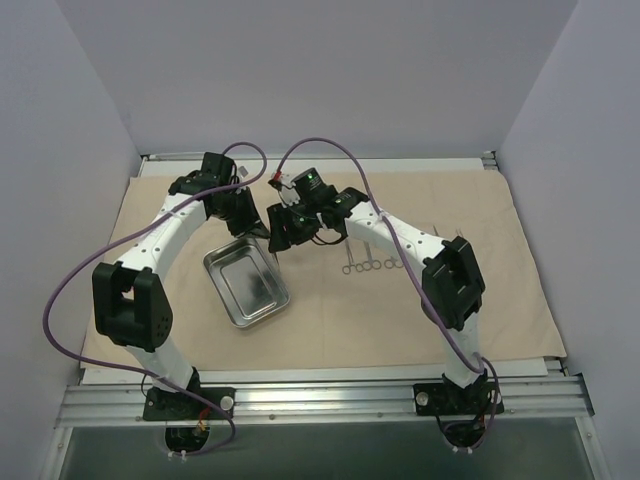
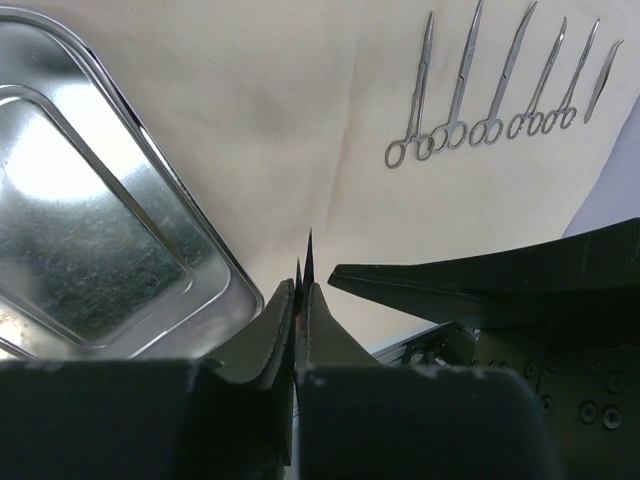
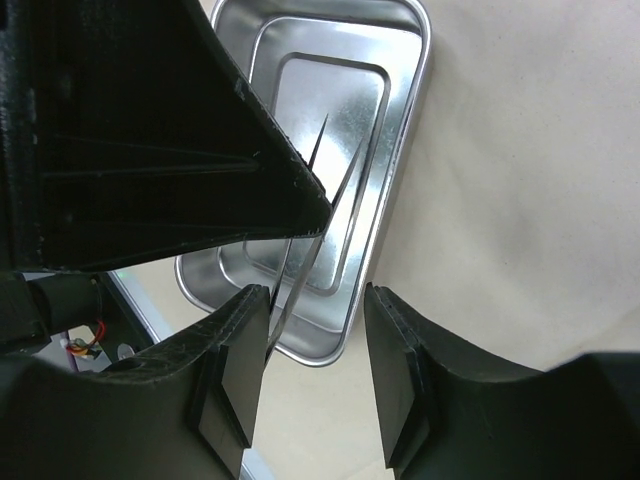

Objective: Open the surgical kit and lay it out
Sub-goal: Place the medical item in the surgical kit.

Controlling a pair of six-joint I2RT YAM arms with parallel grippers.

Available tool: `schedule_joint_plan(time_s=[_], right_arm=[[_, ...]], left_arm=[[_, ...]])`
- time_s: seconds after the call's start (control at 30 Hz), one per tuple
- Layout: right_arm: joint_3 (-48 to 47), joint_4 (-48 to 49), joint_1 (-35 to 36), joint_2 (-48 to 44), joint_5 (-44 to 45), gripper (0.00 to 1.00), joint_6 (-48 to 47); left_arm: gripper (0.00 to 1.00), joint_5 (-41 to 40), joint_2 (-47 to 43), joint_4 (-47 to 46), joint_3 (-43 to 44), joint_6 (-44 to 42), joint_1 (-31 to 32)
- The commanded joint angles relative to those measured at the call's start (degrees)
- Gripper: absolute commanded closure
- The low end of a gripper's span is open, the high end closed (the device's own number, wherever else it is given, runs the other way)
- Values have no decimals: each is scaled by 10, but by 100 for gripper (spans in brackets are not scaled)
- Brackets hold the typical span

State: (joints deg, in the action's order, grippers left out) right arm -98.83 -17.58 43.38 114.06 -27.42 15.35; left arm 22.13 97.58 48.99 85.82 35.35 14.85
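The beige cloth wrap (image 1: 480, 230) lies spread flat over the table. The empty steel tray (image 1: 245, 285) sits on it left of centre, and also shows in the left wrist view (image 2: 80, 230) and the right wrist view (image 3: 300, 40). Several slim ring-handled instruments (image 1: 375, 258) lie in a row on the cloth (image 2: 500, 100). My left gripper (image 1: 258, 228) (image 2: 300, 285) is shut on a thin two-pointed metal instrument (image 2: 308, 250) above the tray's far corner. My right gripper (image 1: 280, 240) (image 3: 315, 300) is open, and that instrument (image 3: 345, 175) runs along its left pad.
The two grippers are almost touching; the right gripper's finger (image 2: 450, 285) crosses the left wrist view. A metal rail (image 1: 320, 395) runs along the table's near edge. Grey walls stand on three sides. Purple cables (image 1: 60, 300) loop off both arms.
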Motion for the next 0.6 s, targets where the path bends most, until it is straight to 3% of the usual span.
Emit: schedule_joint_plan(time_s=[0.0,0.23,0.37,0.47,0.5,0.53,0.57], right_arm=[[-22,-3,7,-1,1,58,9],[-26,4,14,1,-3,59,15],[-27,3,14,5,-4,65,18],[-29,2,15,11,-11,77,20],[-29,1,14,14,-12,100,18],[-29,-1,14,14,-12,100,17],[-26,-2,9,13,0,100,18]], left_arm=[[98,18,-18,-20,6,-3,-1],[98,18,-13,-18,7,-5,-1],[98,22,-16,-21,9,-3,-1],[98,39,-17,-23,9,-2,-2],[97,54,-20,-37,5,-3,-2],[97,54,-20,-37,5,-3,-3],[83,54,-20,-37,4,-5,-3]])
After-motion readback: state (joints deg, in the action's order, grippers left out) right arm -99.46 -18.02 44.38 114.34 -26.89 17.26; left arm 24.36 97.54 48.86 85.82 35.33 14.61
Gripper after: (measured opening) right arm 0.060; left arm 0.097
